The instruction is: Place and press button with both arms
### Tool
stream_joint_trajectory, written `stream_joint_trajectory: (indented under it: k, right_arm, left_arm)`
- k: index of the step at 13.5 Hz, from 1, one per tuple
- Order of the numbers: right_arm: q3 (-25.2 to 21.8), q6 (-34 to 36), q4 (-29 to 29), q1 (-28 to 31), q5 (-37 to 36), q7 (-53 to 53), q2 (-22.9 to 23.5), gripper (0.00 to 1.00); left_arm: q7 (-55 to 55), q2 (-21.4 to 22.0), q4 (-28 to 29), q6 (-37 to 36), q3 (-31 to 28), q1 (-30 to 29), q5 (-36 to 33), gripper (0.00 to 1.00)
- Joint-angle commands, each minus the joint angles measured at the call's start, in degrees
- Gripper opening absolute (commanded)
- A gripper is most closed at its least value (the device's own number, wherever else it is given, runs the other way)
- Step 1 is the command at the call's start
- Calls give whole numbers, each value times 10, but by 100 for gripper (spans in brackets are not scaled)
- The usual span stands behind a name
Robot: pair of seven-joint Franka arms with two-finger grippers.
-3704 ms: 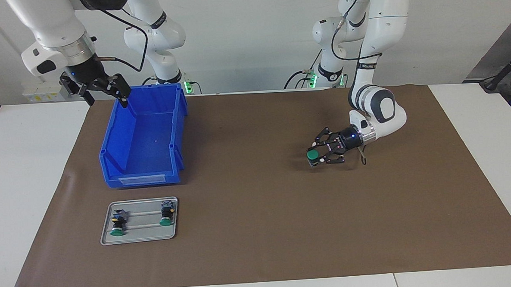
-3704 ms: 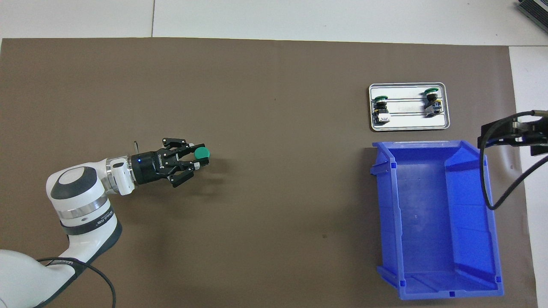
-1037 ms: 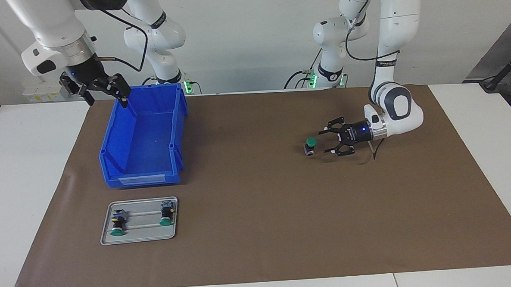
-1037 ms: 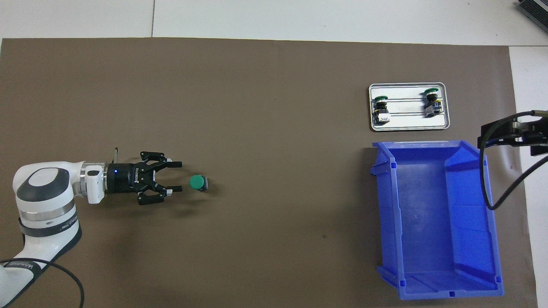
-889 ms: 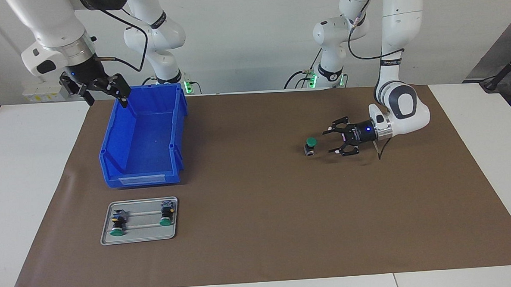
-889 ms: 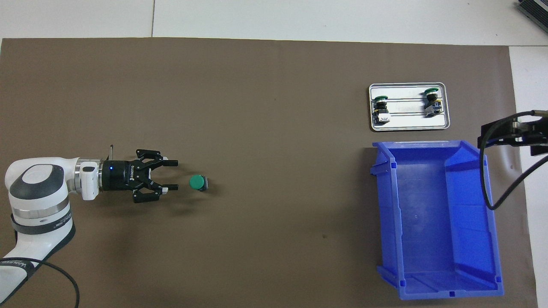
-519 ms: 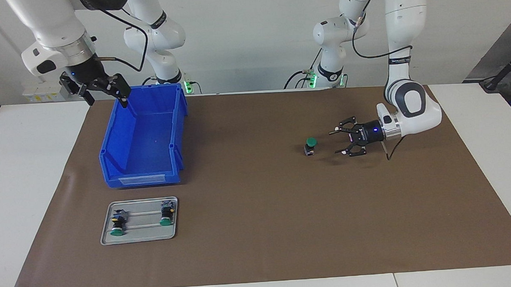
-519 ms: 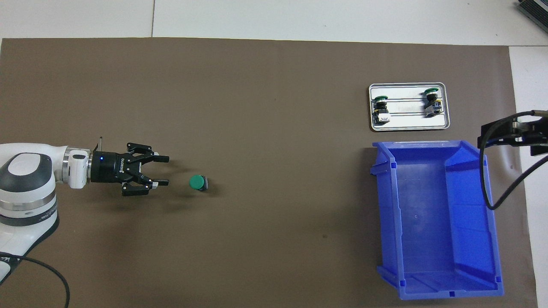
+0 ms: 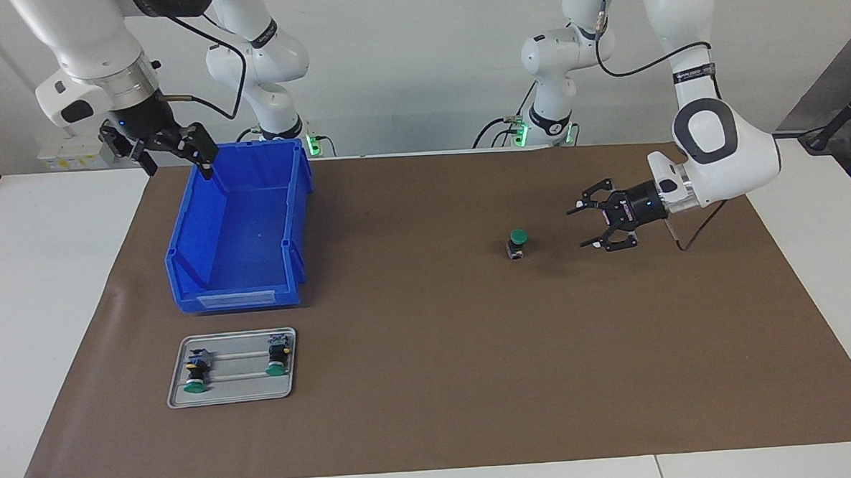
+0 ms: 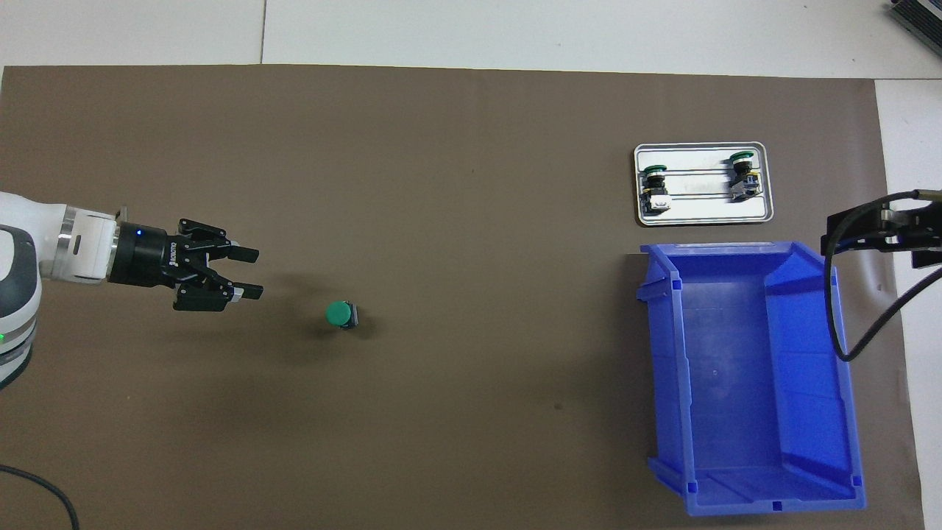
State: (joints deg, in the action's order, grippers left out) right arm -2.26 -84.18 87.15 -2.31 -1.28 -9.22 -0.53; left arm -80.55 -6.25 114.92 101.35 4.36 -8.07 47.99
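The button [image 9: 516, 242] stands upright on the brown mat [image 9: 433, 411], green cap up; it also shows in the overhead view [image 10: 340, 314]. My left gripper [image 9: 582, 226] is open and empty, raised a little over the mat, apart from the button toward the left arm's end of the table; it also shows in the overhead view [image 10: 252, 273]. My right gripper [image 9: 170, 151] waits up in the air over the end of the blue bin [image 9: 238, 225] farthest from the robots; in the overhead view [image 10: 879, 228] it shows at the frame's edge.
A silver tray [image 9: 233, 398] with two other green-capped switches [image 9: 196, 375] [image 9: 278, 359] lies farther from the robots than the blue bin. The bin [image 10: 751, 383] and tray [image 10: 703, 217] sit toward the right arm's end of the table.
My left gripper has let go of the button, which now stands on the mat. It has drawn back from it toward the left arm's end and risen slightly. The right arm has not moved.
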Motion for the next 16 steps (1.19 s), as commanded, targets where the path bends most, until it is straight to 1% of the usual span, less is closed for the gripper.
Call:
stream_joint_trajectory:
  k: [1, 6, 10, 11, 13, 14, 15, 16]
  right_arm:
    - [0, 5, 5, 4, 13, 17, -5, 100]
    - [0, 5, 6, 3, 13, 17, -5, 100]
    - [0, 5, 5, 4, 13, 17, -5, 100]
    - [0, 5, 5, 4, 13, 17, -5, 100]
    - [0, 5, 5, 4, 13, 17, -5, 100]
    - [0, 5, 5, 4, 13, 17, -5, 100]
    - [0, 5, 5, 4, 13, 17, -5, 100]
    - [0, 5, 5, 4, 13, 17, -5, 100]
  left_arm:
    - [108, 29, -22, 2, -3, 29, -65, 72]
    - [306, 47, -72, 2, -2, 86, -169, 74]
    - [500, 67, -102, 4, -1, 158, -290, 75]
    - [545, 70, -102, 3, -1, 169, -306, 76]
    - [684, 74, -102, 7, -1, 178, -317, 76]
    - [708, 74, -101, 9, 3, 190, -333, 76]
    - [730, 75, -99, 10, 3, 206, -354, 75]
    - [767, 76, -98, 10, 4, 220, -374, 61]
